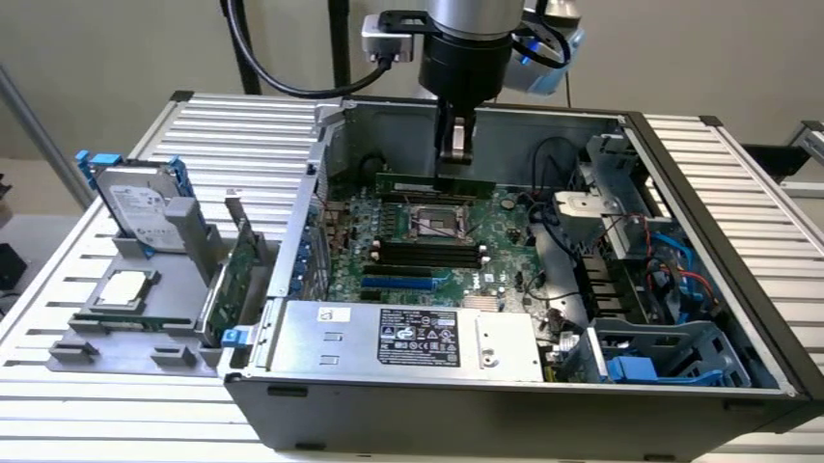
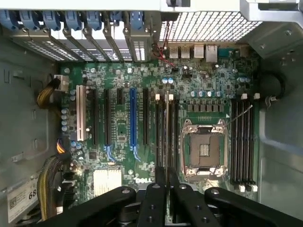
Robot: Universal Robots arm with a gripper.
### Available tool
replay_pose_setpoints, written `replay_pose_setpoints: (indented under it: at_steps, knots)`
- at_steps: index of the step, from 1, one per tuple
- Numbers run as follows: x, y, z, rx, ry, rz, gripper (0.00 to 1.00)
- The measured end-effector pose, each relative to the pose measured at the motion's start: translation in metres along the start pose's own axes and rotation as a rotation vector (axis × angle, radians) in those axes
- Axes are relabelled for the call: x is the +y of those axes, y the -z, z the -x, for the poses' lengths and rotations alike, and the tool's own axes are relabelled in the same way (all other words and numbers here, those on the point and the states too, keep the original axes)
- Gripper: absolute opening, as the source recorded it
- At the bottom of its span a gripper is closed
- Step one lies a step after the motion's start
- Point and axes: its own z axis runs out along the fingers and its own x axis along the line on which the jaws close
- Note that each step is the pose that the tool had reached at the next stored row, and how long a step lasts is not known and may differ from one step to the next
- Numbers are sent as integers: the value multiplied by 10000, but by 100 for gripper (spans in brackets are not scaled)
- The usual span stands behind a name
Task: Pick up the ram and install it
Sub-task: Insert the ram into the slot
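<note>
The ram (image 1: 431, 183) is a thin green stick held level inside the open computer case (image 1: 670, 183). My gripper (image 1: 451, 166) comes down from above and is shut on its middle. It hangs over the motherboard (image 1: 425, 246), on the near side of the processor socket (image 1: 445, 220). In the wrist view the ram (image 2: 166, 132) shows edge-on as a pale line running along the memory slots (image 2: 161, 127) beside the socket (image 2: 203, 149), between my black fingers (image 2: 155, 198). I cannot tell whether it touches a slot.
A second bank of memory slots (image 2: 244, 137) lies on the socket's other side. The power supply (image 1: 412, 338) fills the case front. At the exterior view's left a grey fixture (image 1: 77, 352) holds a hard drive (image 1: 135, 207), a silver processor (image 1: 119, 289) and an expansion card (image 1: 238, 280).
</note>
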Motion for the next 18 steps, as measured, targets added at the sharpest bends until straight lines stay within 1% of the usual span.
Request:
replay_pose_setpoints:
  at_steps: [18]
  knots:
    - [-1, 0, 1, 2, 1, 1, 0]
